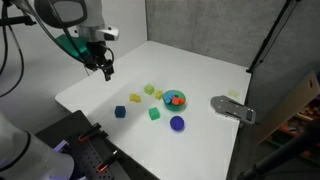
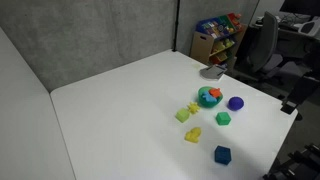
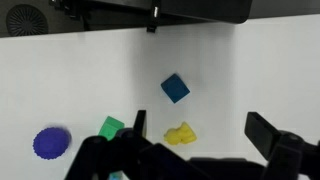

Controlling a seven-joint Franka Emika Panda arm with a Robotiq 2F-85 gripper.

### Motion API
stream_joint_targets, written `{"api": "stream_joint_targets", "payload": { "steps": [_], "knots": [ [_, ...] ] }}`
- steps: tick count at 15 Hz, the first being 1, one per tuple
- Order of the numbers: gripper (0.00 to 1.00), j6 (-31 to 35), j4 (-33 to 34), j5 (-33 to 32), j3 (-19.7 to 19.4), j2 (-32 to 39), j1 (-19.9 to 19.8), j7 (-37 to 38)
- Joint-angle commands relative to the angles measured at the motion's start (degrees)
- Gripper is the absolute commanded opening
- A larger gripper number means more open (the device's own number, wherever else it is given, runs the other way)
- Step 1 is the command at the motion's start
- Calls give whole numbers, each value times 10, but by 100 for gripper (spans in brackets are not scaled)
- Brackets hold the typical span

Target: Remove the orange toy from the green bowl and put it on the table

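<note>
Beside green bowl [image 1: 167, 98], purple ball [image 1: 177, 123]

Both exterior views high, distant, from different table [image 1: 200, 70] edges, sharing the blocks [image 2: 192, 134]; wrist view close, steeply down on blue cube [image 3: 175, 88].

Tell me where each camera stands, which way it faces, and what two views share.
An exterior view: beside the table, looking down across it; the gripper shows upper left.
An exterior view: off another table edge, facing the green bowl; the gripper shows at the right edge.
Wrist view: looks down past the open gripper at the blue cube.
Shared: both exterior views show the orange toy in the bowl.
</note>
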Motion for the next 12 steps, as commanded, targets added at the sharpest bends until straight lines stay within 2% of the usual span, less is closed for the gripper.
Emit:
{"api": "stream_joint_targets", "payload": {
  "steps": [1, 5, 12],
  "knots": [
    [100, -1, 1, 1, 2, 0, -2, -1],
    [100, -1, 1, 1, 2, 0, -2, -1],
    [100, 16, 66, -25, 5, 68, -34, 24]
  ]
}}
